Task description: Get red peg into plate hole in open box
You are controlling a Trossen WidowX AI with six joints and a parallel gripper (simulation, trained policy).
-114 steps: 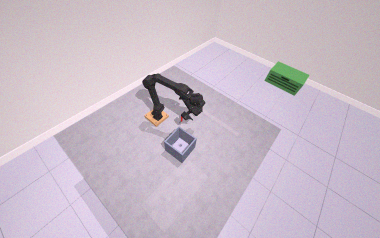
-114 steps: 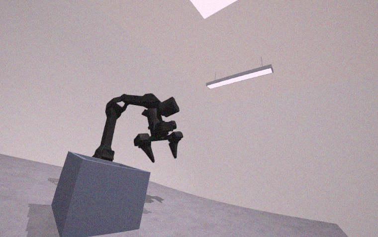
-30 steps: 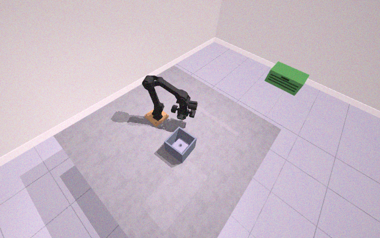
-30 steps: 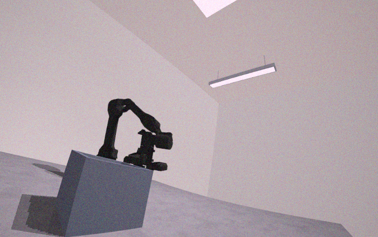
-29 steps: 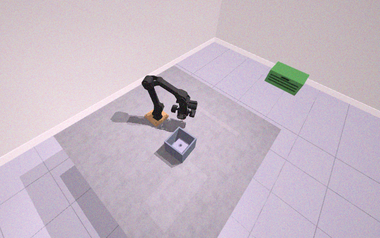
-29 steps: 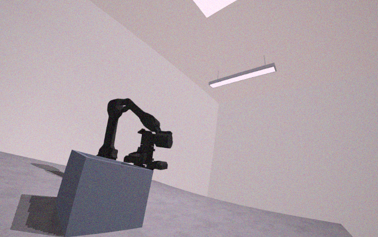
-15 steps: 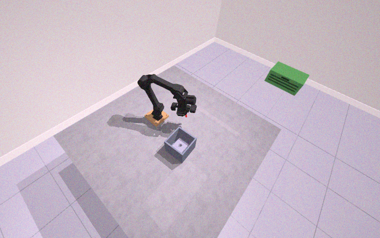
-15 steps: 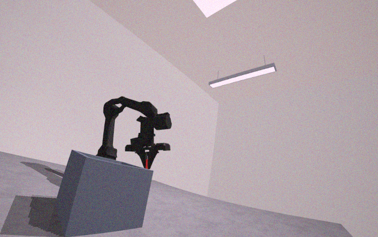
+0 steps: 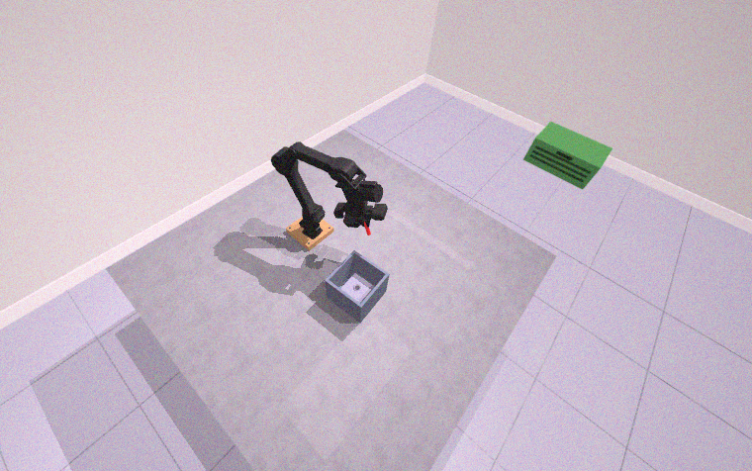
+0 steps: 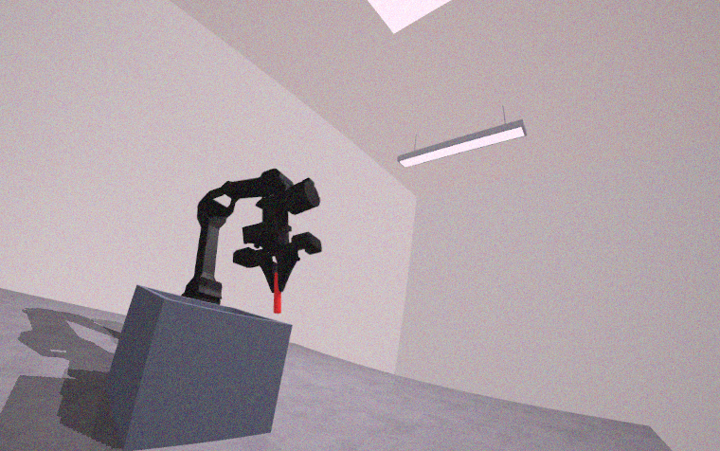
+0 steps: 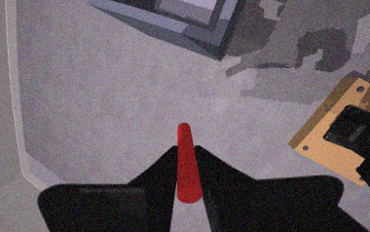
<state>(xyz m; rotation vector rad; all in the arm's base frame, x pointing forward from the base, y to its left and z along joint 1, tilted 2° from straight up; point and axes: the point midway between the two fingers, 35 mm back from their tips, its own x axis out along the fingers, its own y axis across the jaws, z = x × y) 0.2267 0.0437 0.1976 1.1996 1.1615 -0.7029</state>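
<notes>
1. Step: we judge the pick done and the carry to the box starting. Insertion is not begun.
2. Peg: the slim red cylindrical peg (image 9: 367, 228) (image 10: 277, 301) (image 11: 188, 168) is up off the floor, outside the box, and looks near upright in the exterior view.
3. Fingers: the black parallel-jaw gripper (image 9: 365, 223) (image 10: 277, 291) (image 11: 186, 150) is nearly closed, just a narrow gap, with the peg pinched between the tips. One end pokes out below them. We see no contact between peg and box.
4. Target: the open blue-grey square box (image 9: 346, 302) (image 10: 212, 366) (image 11: 195, 43) is at six o'clock from the peg in the top view, twelve o'clock in the wrist view. Inside is the pale square plate (image 9: 349, 284) (image 11: 197, 6); its small dark round hole (image 9: 356, 287) is near the middle.
5. Next: we need to travel toward the box, peg tip above the rim, centre over the hole, square the peg up, then go straight down.
6. Risks: we could clip the near wall if we cross low. Any tilt or slip in the grip likely lands the tip beside the hole. The bulky gripper body may crowd the walls on the way down, so we keep the grip until the peg seats.
</notes>
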